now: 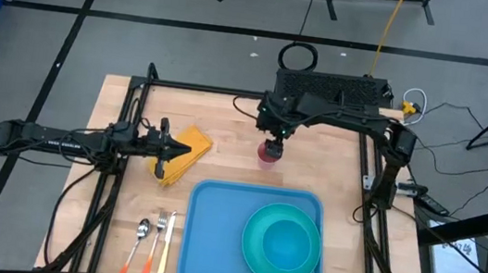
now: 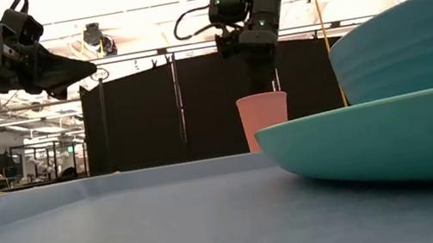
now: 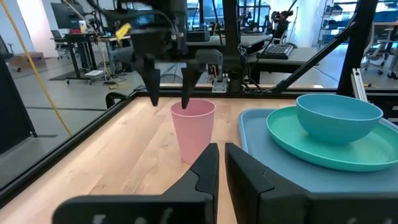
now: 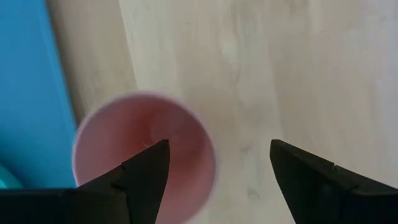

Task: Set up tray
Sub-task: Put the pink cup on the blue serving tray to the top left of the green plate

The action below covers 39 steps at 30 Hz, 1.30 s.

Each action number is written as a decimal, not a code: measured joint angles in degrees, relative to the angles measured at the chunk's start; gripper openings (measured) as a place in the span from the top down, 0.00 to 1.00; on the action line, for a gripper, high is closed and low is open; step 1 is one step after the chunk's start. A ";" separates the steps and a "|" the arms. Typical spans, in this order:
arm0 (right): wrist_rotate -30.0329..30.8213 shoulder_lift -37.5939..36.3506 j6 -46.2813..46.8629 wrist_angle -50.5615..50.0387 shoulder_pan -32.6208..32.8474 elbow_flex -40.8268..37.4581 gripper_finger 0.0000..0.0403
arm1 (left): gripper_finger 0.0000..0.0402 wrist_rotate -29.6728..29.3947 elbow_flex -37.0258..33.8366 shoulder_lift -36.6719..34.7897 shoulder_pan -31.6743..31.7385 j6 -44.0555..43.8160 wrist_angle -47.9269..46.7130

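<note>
The light-blue tray [image 1: 213,235] lies at the table's near edge and carries a teal plate [image 1: 253,254] with a teal bowl [image 1: 285,244] in it. A pink cup [image 3: 193,130] stands upright on its base on the wood just past the tray's far rim. My right gripper [image 4: 217,171] hangs open just above the cup [image 1: 268,155], pointing down, with one finger over the mouth and the other outside the wall. My left gripper [image 3: 222,165] is shut and hovers in the air over a yellow napkin [image 1: 192,144], left of the tray.
A spoon, a fork and a knife with orange handles [image 1: 152,242] lie on the wood left of the tray. The black frame rails [image 1: 126,113] run along the table's sides. Bare wood [image 1: 334,166] shows right of the cup.
</note>
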 joint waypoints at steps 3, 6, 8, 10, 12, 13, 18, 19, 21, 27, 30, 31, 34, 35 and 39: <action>-0.66 -0.11 -0.32 2.20 -0.07 -2.51 0.34 | 0.92 0.00 0.00 0.00 0.00 0.04 0.02; -0.63 -0.04 -0.72 2.96 -0.16 -4.32 0.34 | 0.92 -0.02 0.00 0.00 0.00 0.04 0.03; -0.63 -0.09 -1.38 4.08 -0.29 -5.65 0.34 | 0.92 -0.01 0.00 0.00 0.00 0.05 0.04; -0.63 -0.09 -1.42 6.32 -0.29 -6.97 0.35 | 0.92 -0.01 0.00 0.00 -0.01 0.06 0.07; -0.61 -0.07 -1.42 7.39 -0.29 -8.13 0.37 | 0.92 -0.02 0.00 0.00 0.00 0.06 0.07; -0.62 -0.07 -1.58 7.69 -0.29 -8.58 0.40 | 0.92 -0.02 0.00 0.00 -0.02 0.06 0.08; -0.63 -0.09 -1.32 7.96 -0.28 -9.47 0.58 | 0.92 -0.04 0.00 0.00 0.00 0.08 0.11; -0.63 -0.09 -0.99 8.12 -0.29 -9.47 0.64 | 0.92 -0.04 0.00 0.00 0.00 0.08 0.17; -0.63 -0.09 -1.01 8.09 -0.29 -9.47 0.75 | 0.92 -0.12 0.00 0.00 0.00 0.08 0.20; -0.67 -0.16 -1.62 8.03 -0.27 -9.44 0.98 | 0.92 -1.89 0.00 0.00 -0.02 0.06 0.17; -0.32 -0.16 -1.67 6.26 -0.29 -8.12 0.99 | 0.92 -2.05 0.00 0.00 -0.02 0.08 0.16; -0.31 -0.15 -2.03 4.95 -0.29 -7.08 0.99 | 0.92 -2.04 0.00 0.00 -0.02 0.06 0.15; -0.35 -0.21 -2.63 -0.02 -0.22 -2.26 0.99 | 0.92 -2.04 0.00 0.00 -0.02 0.06 0.14; -0.37 -0.52 -2.99 -1.43 -0.04 -0.66 0.99 | 0.92 -2.05 0.00 0.00 -0.02 0.06 0.15; -1.90 -4.23 -5.98 -1.37 1.69 3.54 1.00 | 0.92 -2.03 0.00 0.00 -0.02 0.06 0.07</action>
